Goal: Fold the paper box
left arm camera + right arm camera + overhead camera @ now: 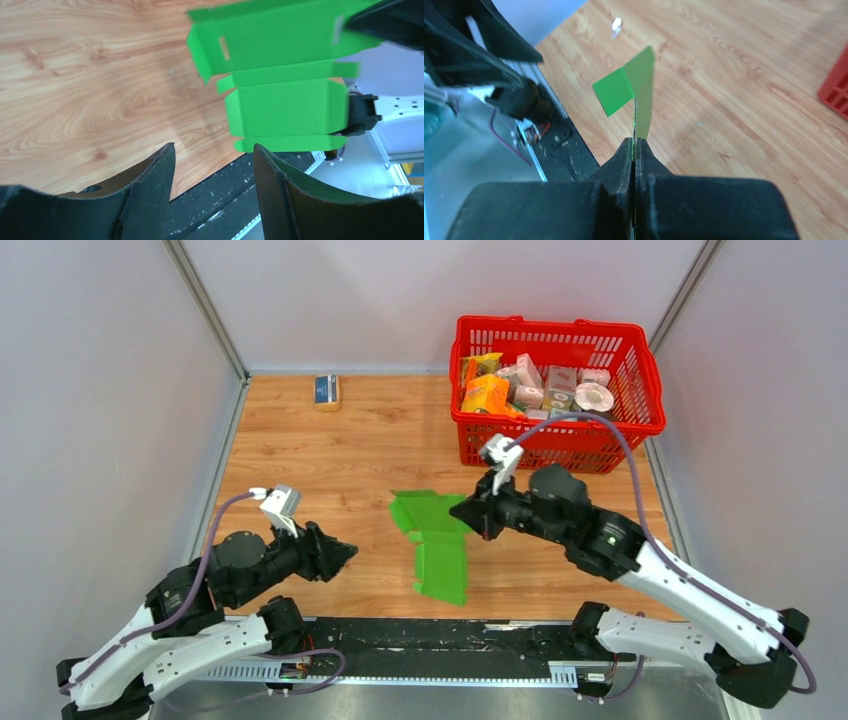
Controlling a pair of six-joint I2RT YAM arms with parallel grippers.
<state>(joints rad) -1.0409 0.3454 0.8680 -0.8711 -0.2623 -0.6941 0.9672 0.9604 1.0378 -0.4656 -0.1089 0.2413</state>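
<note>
Right gripper pinches the green paper box mid-table in the overhead view, a red basket of packages behind it, a small blue box far left. Left wrist view: left gripper spread, empty, box ahead. Right wrist view alone shows its jaws pressed onto the cardboard's edge.

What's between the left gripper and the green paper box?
Only bare wooden tabletop lies between the left gripper and the paper box; the top view shows it clearest.
</note>
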